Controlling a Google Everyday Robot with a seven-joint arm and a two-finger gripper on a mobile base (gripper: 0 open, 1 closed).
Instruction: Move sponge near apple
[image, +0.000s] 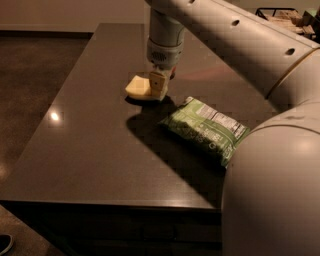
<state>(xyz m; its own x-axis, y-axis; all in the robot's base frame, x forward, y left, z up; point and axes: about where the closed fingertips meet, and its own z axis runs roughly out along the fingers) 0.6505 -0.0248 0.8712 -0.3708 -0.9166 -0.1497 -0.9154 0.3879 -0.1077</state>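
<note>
The pale yellow sponge is low over the dark table, near its middle back. My gripper comes down from above and is shut on the sponge's right end; one finger shows in front of it. The apple is hidden behind my wrist and gripper, just beyond the sponge's right side.
A green crinkled snack bag lies flat to the right front of the sponge, close to it. My big arm covers the table's right side. The table's left edge and front edge drop to the floor.
</note>
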